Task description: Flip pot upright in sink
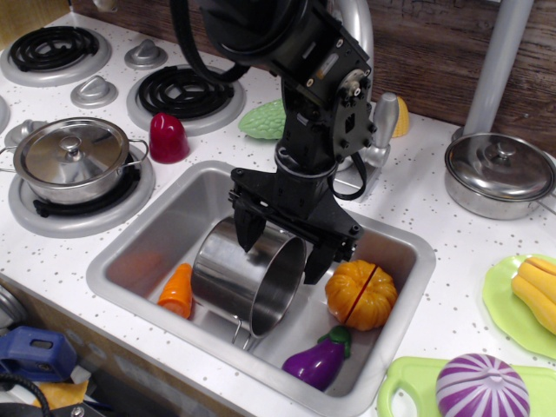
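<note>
The shiny lidless steel pot (243, 280) lies tilted on its side in the silver sink (165, 228), its open mouth facing the lower right and a wire loop handle at its lower edge. My black gripper (280, 263) reaches down into the sink. Its two fingers straddle the pot's upper end, one on the left wall and one at the right rim, and are spread wide, not closed on the pot. The arm hides the back part of the basin.
In the sink, an orange carrot (177, 291) lies left of the pot, an orange pumpkin (360, 295) right of it and a purple eggplant (314, 360) in front. Lidded steel pots stand on the left burner (74, 156) and at the right (498, 174). The faucet (382, 130) stands behind the sink.
</note>
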`<action>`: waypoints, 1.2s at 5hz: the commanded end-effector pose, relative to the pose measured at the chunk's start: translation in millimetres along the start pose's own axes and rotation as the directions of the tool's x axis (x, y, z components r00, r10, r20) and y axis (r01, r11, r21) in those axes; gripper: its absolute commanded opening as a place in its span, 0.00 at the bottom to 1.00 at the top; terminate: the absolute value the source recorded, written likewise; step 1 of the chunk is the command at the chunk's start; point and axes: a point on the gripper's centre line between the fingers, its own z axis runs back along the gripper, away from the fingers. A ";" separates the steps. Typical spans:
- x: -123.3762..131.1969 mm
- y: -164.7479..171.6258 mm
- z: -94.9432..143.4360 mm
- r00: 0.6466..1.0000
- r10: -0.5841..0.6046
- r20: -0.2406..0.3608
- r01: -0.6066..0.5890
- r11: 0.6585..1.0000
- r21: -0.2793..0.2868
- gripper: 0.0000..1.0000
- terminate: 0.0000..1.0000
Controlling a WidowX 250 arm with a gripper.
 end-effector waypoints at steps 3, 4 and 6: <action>-0.4 2.2 -6.7 0.997 -0.074 0.006 0.071 0.971 0.228 1.00 0.00; 3.3 11.1 -10.6 0.992 -0.129 -0.005 0.125 0.952 0.281 1.00 0.00; 9.8 24.6 -23.2 0.979 -0.204 0.024 0.170 0.869 0.465 1.00 0.00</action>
